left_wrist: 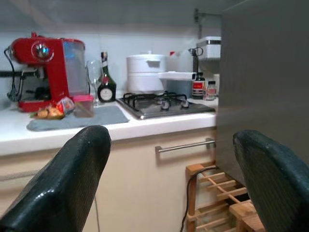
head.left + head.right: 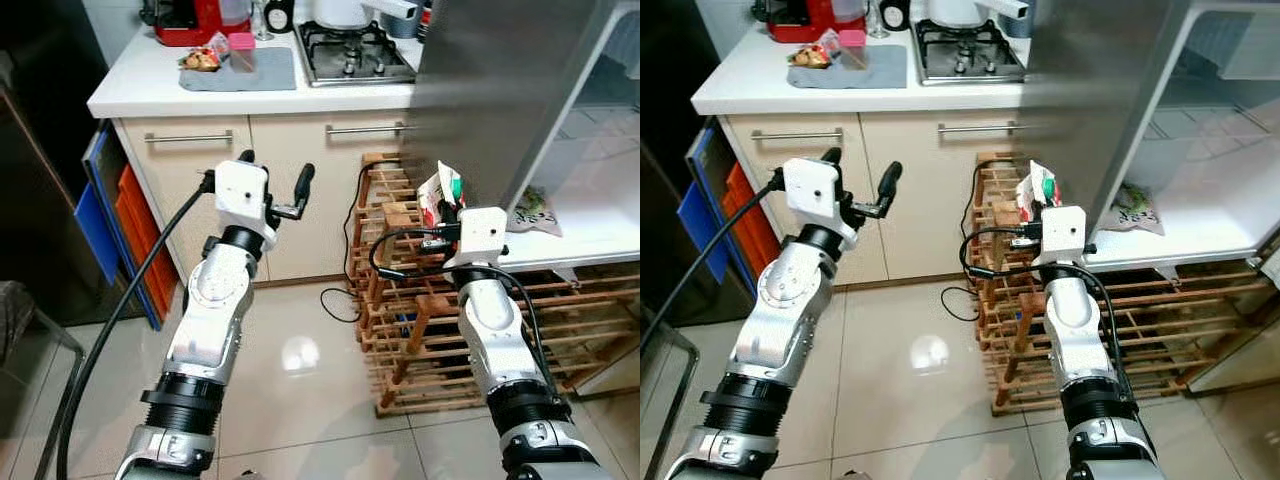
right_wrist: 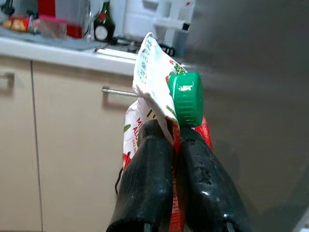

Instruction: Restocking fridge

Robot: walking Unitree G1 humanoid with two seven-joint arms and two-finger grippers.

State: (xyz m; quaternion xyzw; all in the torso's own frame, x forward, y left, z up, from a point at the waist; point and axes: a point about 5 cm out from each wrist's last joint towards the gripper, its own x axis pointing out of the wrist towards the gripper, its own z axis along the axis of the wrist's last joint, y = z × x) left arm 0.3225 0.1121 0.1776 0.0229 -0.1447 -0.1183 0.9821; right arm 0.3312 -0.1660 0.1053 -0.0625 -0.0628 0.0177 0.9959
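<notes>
Right gripper (image 3: 166, 140): fingers pressed together, clamped on a white and red carton (image 3: 154, 77) with a green screw cap (image 3: 186, 99). The carton is held upright in the air beside the steel fridge side wall, above the wooden rack (image 2: 400, 300) and short of the white fridge shelf (image 2: 590, 230). A leafy packet (image 2: 530, 208) lies on that shelf. Left gripper (image 2: 275, 180): fingers spread apart, empty, raised before the cabinet drawers (image 2: 190, 140). On the tabletop (image 2: 130, 85): red coffee machine (image 1: 41, 67), grey mat (image 2: 240, 72), gas hob (image 2: 355, 50).
</notes>
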